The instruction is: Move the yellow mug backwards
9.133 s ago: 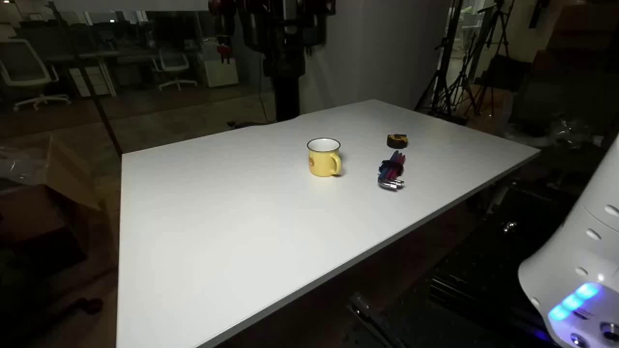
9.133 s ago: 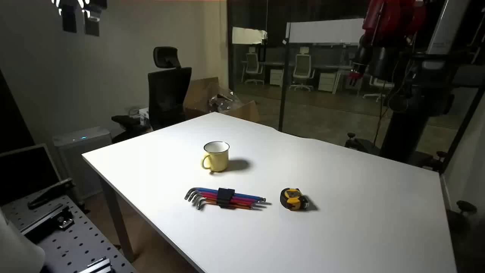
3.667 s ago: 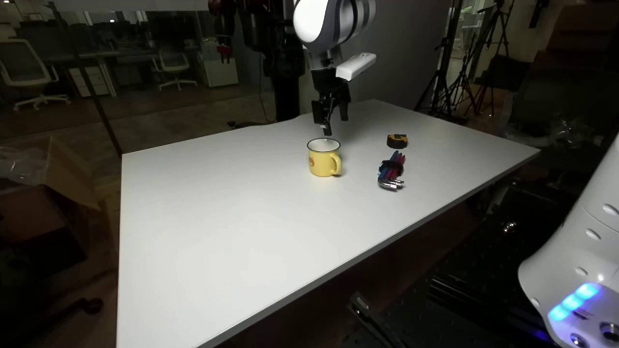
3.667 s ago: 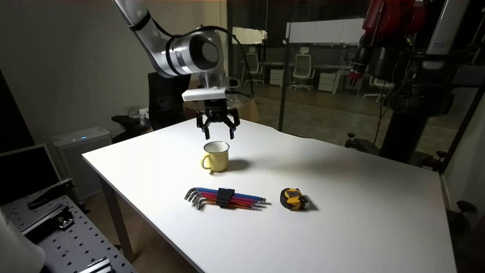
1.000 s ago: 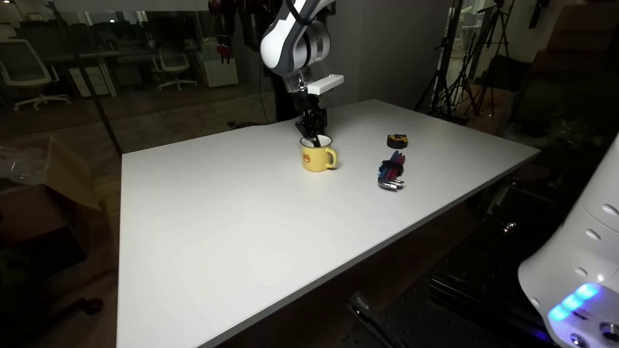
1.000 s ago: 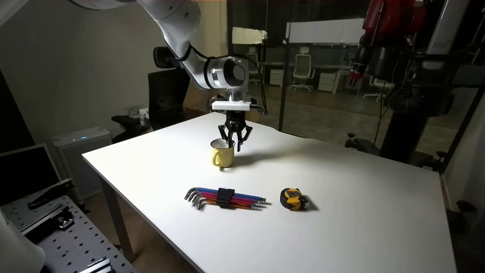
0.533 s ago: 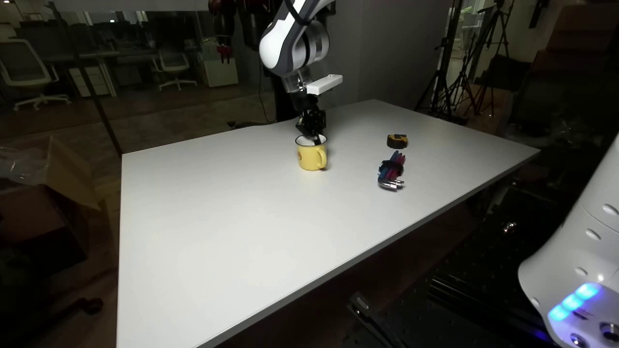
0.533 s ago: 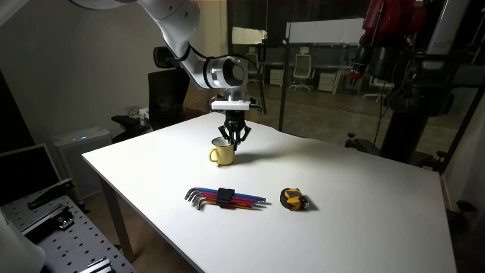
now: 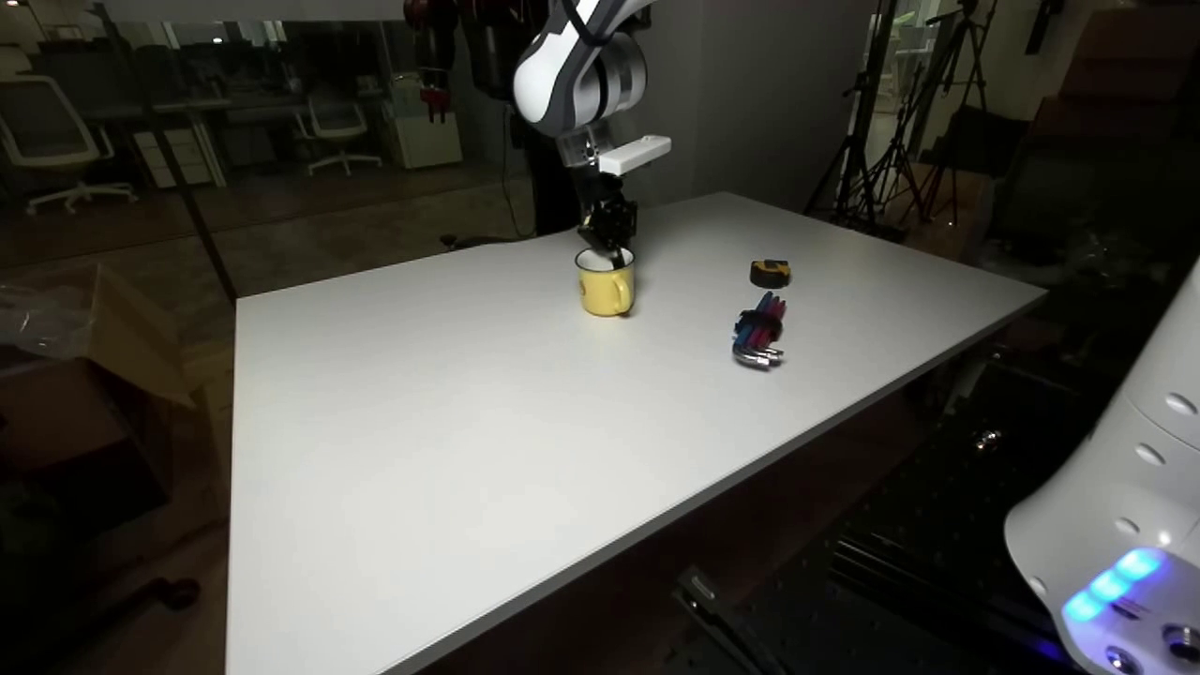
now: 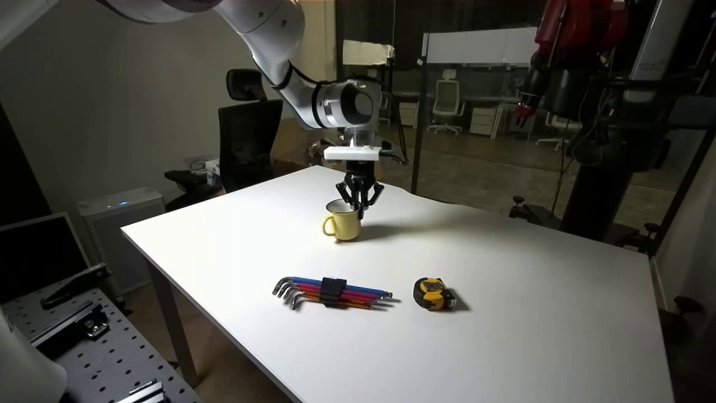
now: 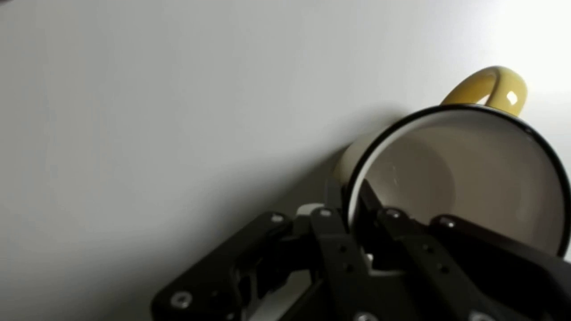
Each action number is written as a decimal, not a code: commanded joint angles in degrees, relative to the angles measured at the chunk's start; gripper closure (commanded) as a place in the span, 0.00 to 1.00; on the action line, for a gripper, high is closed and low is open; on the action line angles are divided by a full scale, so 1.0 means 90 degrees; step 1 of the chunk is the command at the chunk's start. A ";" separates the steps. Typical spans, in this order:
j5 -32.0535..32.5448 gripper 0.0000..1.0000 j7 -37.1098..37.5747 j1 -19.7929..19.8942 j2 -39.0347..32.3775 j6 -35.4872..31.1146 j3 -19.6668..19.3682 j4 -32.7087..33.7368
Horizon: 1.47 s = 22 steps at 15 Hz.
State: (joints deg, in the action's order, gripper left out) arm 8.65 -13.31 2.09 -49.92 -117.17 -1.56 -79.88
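The yellow mug (image 9: 595,292) is upright, with a white inside, dark rim and side handle. It shows in both exterior views, towards the table's far side. My gripper (image 10: 358,211) comes down on it from above, shut on its wall. In the wrist view, one of the fingers (image 11: 369,196) reaches inside the mug (image 11: 495,174) and the other stays outside, with the rim pinched between. The handle sticks out away from the gripper. Whether the mug's base touches the table, I cannot tell.
On the white table (image 10: 503,336) lie a set of coloured hex keys (image 10: 334,292) in a black holder and a yellow-black tape measure (image 10: 432,295). Past the table's far edge stands a dark robot with red parts (image 10: 582,33). A black office chair (image 10: 250,140) is behind another edge.
Over the last second the fingers came together on the mug's wall and the mug turned a little. Since half a second ago, gripper and mug have shifted together, rightward in an exterior view.
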 commanded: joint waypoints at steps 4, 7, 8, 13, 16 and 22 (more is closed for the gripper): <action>-0.0897 0.97 0.0396 0.0616 -0.0538 0.0362 0.0069 0.1417; -0.1144 0.97 0.0554 0.0763 -0.0804 0.0504 0.0028 0.1919; -0.1176 0.97 0.0633 0.0784 -0.0906 0.0588 0.0002 0.2083; -0.1293 0.97 0.0879 0.0893 -0.1383 0.1045 0.0013 0.2766; -0.1357 0.97 0.0922 0.0929 -0.1614 0.1277 0.0025 0.3092; -0.1399 0.97 0.0928 0.0968 -0.1892 0.1638 0.0019 0.3619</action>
State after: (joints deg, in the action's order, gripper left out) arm -3.38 -6.68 10.31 -64.36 -105.96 -1.68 -53.11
